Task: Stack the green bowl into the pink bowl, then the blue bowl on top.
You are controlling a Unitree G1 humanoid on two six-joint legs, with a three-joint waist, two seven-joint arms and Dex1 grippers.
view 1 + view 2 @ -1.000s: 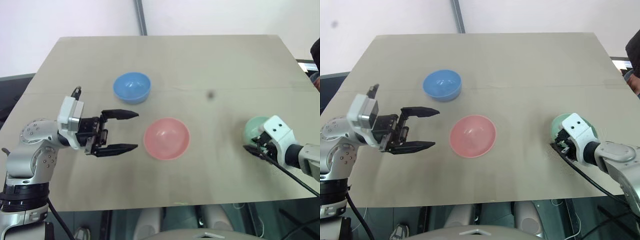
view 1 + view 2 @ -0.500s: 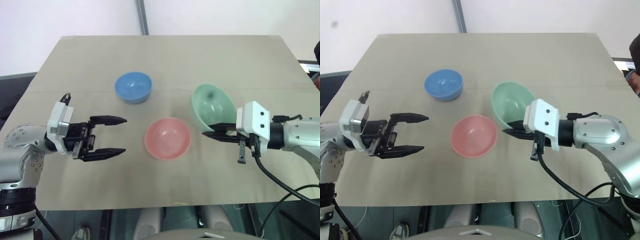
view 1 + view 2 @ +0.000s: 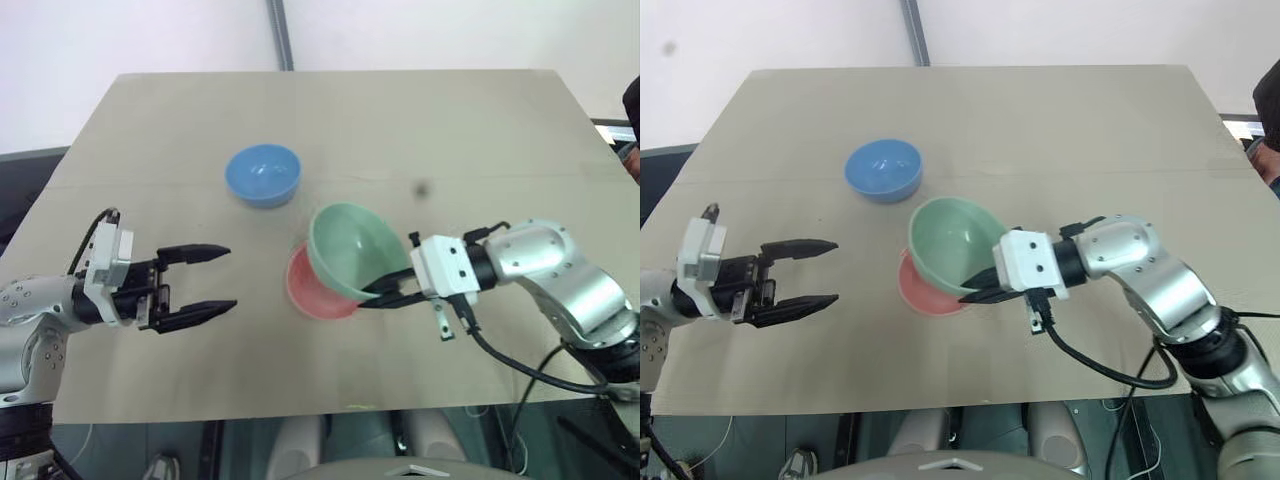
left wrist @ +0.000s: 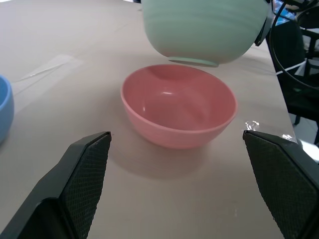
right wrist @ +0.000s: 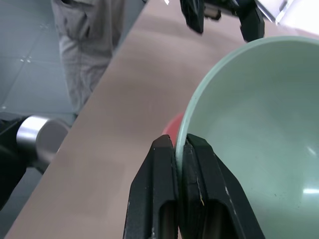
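The green bowl [image 3: 349, 250] hangs tilted just above the pink bowl [image 3: 299, 287], and my right gripper [image 3: 386, 293] is shut on its near rim. In the right wrist view both fingers [image 5: 160, 169] pinch that rim [image 5: 185, 130]. The pink bowl [image 4: 179, 102] rests upright on the table [image 3: 400, 130], partly covered by the green one [image 4: 204, 27]. The blue bowl [image 3: 263, 173] stands apart at the back left. My left gripper [image 3: 230, 278] is open and empty to the left of the pink bowl, pointing at it.
A metal pole [image 3: 280, 35] rises behind the table's far edge. Part of a person [image 3: 632, 110] shows at the right edge. A black cable [image 3: 520, 365] trails from my right wrist over the table's front right.
My right gripper lifted the green bowl from the table's right side and carried it left, over the pink bowl. My left gripper drew back a little to the left, still open.
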